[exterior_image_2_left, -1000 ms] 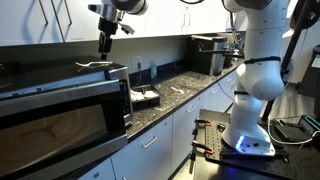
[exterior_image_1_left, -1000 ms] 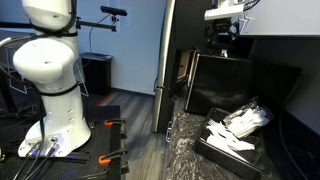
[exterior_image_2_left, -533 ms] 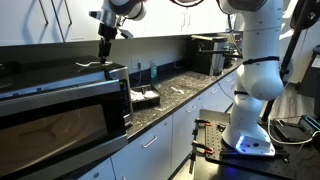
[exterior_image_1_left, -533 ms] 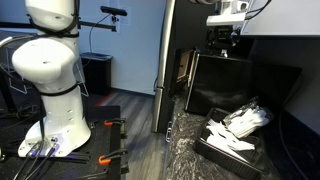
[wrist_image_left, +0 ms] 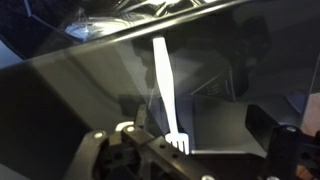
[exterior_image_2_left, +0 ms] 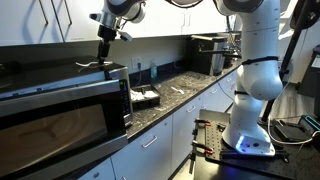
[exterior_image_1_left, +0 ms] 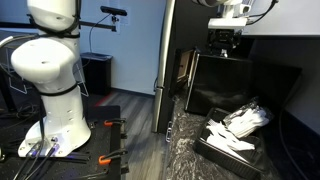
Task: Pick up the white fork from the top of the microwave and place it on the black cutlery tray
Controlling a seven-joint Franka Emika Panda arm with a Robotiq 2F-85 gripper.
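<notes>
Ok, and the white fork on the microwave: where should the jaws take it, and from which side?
The handle, about mid-length, coming straight down. The fork lies flat on the microwave top, so only its upper face is free. The handle is straight and narrow, so the open gripper can probably close across its width.

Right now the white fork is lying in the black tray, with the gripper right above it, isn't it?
No. The white fork lies on top of the microwave, not in the black tray, as an exterior view shows. The gripper is right above it, as you said.
</notes>
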